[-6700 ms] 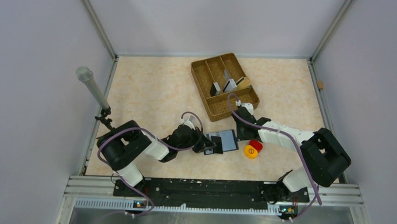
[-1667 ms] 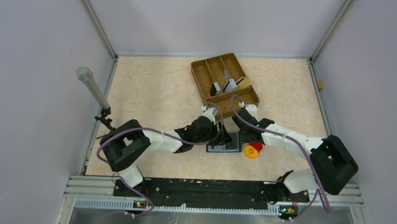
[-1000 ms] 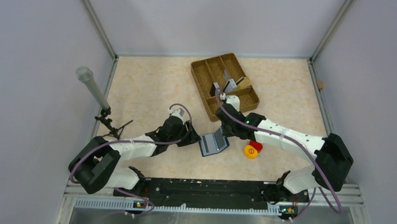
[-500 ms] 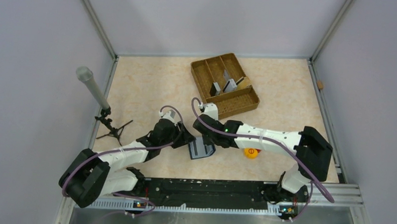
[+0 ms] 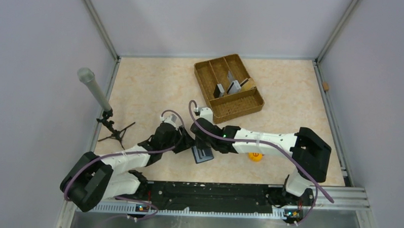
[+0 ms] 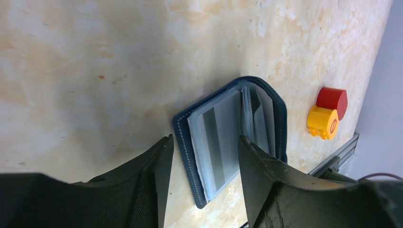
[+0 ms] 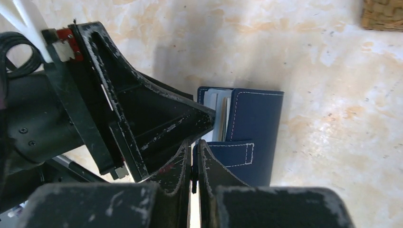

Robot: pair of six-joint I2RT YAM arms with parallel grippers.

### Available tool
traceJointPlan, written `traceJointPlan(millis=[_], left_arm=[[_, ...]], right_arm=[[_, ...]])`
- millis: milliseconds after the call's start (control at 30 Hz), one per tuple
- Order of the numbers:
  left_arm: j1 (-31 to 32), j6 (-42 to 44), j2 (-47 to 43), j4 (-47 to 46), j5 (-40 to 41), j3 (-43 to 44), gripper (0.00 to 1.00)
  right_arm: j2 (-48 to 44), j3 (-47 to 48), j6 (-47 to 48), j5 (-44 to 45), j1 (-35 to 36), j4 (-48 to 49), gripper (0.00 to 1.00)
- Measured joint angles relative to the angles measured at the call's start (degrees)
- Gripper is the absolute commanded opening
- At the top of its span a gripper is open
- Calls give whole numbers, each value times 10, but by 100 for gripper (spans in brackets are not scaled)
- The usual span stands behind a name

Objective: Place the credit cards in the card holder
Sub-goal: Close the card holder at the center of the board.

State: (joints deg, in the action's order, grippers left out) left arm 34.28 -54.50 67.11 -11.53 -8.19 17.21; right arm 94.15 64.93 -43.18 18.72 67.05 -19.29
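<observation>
Fingers (image 6: pixel 159 171) of your left gripper (image 6: pixel 204 142) stand parted astride the card holder (image 6: pixel 228 142), which lies ajar on the table (image 6: pixel 95 71) between both arms. Your right gripper (image 7: pixel 191 145) is clenched at its navy flap; grasp unclear. Yellow piece (image 6: pixel 322 124) carries a red mark, illegible. The left wrist best shows the grey-blue slots, the right wrist the snap tab (image 7: pixel 233 153), the top view the credit cards (image 5: pixel 234 87) standing in the tray (image 5: pixel 207 73).

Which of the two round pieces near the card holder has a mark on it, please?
The yellow piece: it carries a small red mark, whereas the red piece right beside it is plain.
</observation>
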Motion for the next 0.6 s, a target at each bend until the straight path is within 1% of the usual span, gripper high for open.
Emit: traceJointPlan(millis=[67, 133, 300, 467, 600], left_arm=[[-11, -4, -11, -3, -1, -7, 61], [-22, -3, -32, 11, 3, -12, 63], [-47, 9, -113, 92, 27, -12, 67], [-65, 23, -180, 179, 51, -5, 76], [-68, 28, -216, 219, 59, 6, 83]], right_arm=[[8, 0, -1, -9, 0, 10, 0], [15, 0, -1, -17, 0, 19, 3], [21, 0, -2, -35, 1, 41, 15], [24, 0, 10, -50, 4, 53, 43], [21, 0, 38, -67, 12, 65, 65]])
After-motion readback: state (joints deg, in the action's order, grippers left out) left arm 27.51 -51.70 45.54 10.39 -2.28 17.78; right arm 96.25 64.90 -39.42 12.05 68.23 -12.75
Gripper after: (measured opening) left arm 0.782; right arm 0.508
